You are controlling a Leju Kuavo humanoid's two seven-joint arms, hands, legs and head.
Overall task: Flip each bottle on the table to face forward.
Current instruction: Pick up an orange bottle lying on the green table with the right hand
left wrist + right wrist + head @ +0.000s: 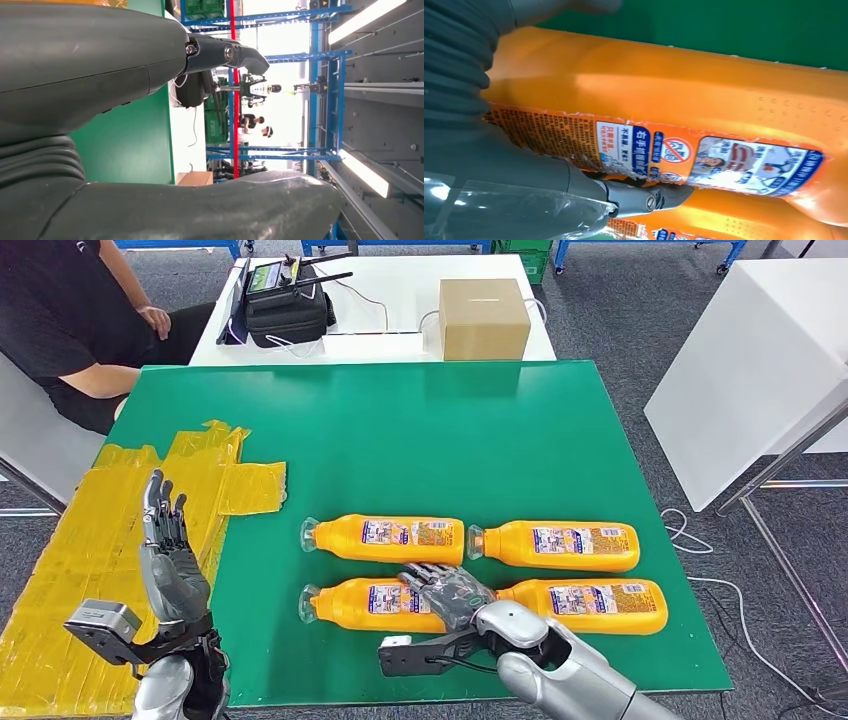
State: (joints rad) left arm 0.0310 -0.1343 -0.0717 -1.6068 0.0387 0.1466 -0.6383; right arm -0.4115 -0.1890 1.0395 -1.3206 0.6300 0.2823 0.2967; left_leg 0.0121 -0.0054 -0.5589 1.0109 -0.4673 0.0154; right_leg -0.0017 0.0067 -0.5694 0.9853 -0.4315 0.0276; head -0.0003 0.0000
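1. I see four orange bottles lying on their sides on the green desk [450, 430], in two rows in the lower middle of the head view.
2. The back left bottle [385, 538] and the back right bottle [556, 545] lie end to end, with their labels up.
3. The front left bottle [365, 606] and the front right bottle [590, 606] lie just below them in the frame.
4. My right hand [447, 592] rests on top of the front left bottle, near the gap between the two front bottles. Its fingers lie over the bottle, but I cannot tell if they grip it.
5. In the right wrist view the bottle's label, with blue and white pictures, is very close.
6. My left hand [170, 555] is up at the lower left of the frame, over the edge of the yellow tape patch [90, 550]. Its fingers are straight and apart, and it holds nothing.
7. A cardboard box [483, 318] and a black bag [288, 305] sit on a white table [400, 300] at the top.
8. A person [70, 320] in black sits at the upper left.
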